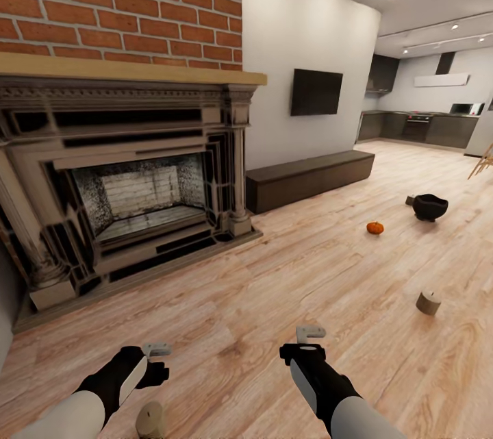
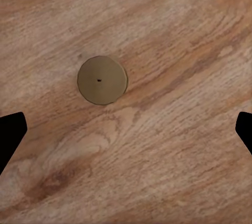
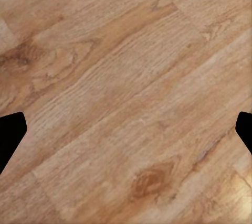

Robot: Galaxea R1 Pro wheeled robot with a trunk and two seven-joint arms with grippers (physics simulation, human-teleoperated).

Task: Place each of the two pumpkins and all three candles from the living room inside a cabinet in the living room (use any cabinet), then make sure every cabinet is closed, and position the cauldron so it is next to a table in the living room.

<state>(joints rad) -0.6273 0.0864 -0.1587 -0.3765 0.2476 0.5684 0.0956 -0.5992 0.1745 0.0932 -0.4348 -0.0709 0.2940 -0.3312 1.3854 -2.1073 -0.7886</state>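
Candle (image 2: 102,80) stands upright on the floor (image 2: 173,145) beneath the left hand (image 1: 156,351), which hangs released and empty, fingers spread wide; centre it over the pale top, descend straight, clench low on the sides; right hand (image 1: 310,333) likewise released.

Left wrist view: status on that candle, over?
Both tools open, empty. Left tool above candle, which stands upright on floor. Cabinet shut. Nothing in the way.
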